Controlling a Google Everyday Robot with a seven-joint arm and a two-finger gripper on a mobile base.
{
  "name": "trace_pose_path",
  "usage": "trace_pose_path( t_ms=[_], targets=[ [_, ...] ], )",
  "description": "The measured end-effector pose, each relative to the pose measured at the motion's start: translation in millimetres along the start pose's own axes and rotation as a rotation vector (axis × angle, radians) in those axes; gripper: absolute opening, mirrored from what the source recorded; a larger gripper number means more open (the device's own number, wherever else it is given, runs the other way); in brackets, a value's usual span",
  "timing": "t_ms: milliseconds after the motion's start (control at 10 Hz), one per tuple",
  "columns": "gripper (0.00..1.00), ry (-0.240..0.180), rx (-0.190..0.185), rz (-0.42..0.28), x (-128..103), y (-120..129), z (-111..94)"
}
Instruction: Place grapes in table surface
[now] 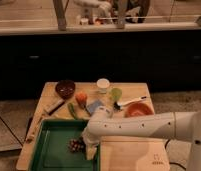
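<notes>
The pincer (88, 148) hangs low over the green tray (49, 150), at the end of the white arm (139, 125) that reaches in from the right. I cannot tell if it is wide, narrow or holding something. The grapes (75, 145) are right next to it, inside the tray, not on the bare counter (134, 91). The pale wooden table top lies just beside the tray. Farther back stand 2 bowls: a dark bowl (65, 89) and an orange bowl (139, 110).

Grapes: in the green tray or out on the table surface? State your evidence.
In. The grapes sit on the floor of the green tray, beside the gripper, not on the table surface.
</notes>
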Motion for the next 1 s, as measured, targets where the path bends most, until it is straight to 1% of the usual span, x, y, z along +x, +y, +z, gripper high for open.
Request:
trace_pose_path(
  t_ms=[200,300,400,500,600,1000],
  targets=[
    [0.37,0.004,-0.004,0.006,2,-2,-1],
    [0.24,0.007,-0.004,0.003,1,-4,-4],
    [0.16,0.008,-0.002,0.001,0,-5,-7],
    [0.06,0.01,0.001,0.0,-1,-7,-10],
    [0.01,0.009,0.002,-0.003,-2,-8,-12],
    [0.0,0.001,0.011,-0.008,-5,-12,-19]
  ],
)
